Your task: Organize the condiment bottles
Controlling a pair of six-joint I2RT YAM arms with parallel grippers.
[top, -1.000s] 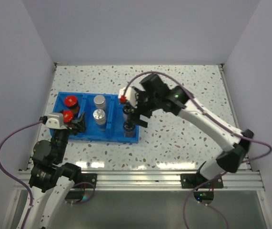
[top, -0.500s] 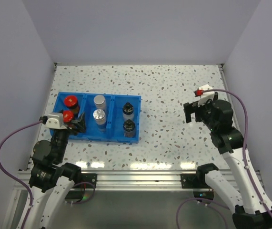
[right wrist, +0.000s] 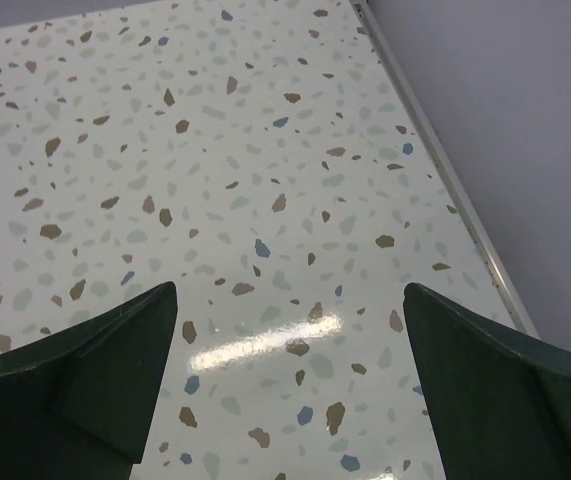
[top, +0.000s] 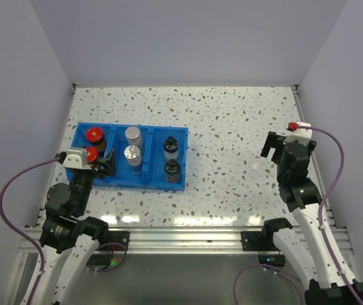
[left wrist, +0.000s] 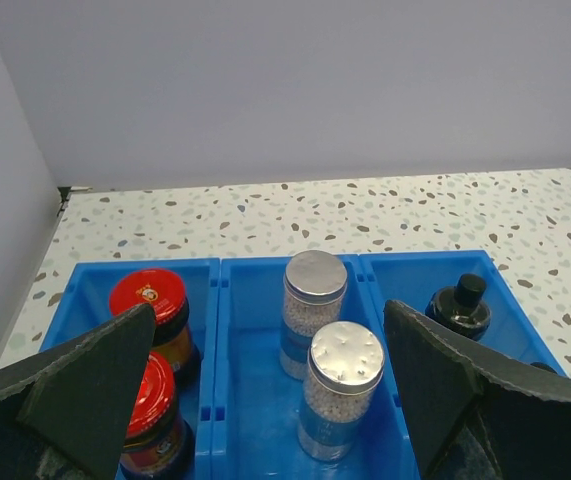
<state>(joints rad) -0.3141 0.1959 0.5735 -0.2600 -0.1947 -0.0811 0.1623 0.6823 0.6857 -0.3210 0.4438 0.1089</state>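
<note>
The blue tray (top: 182,133) holds all six condiment bottles. Two red-lidded brown jars (top: 93,134) (top: 91,154) stand in its left compartment, two silver-topped shakers (top: 133,134) (top: 131,153) in the middle, and two black-capped bottles (top: 171,147) (top: 171,169) on the right. My left gripper (top: 107,163) is open and empty at the tray's near left edge. Its wrist view shows the jars (left wrist: 147,297), the shakers (left wrist: 346,357) and, beyond its right finger, one black cap (left wrist: 462,300). My right gripper (top: 288,146) is open and empty over bare table at the far right (right wrist: 290,290).
The speckled table (top: 232,127) is walled on three sides. A raised rail (right wrist: 445,180) runs along its right edge, close to my right gripper. The tray's near rim lies close to my left arm.
My right arm has pulled back from the tray's right compartment to the table's far right side, empty. The left arm has barely moved. The bottles stand as before.
</note>
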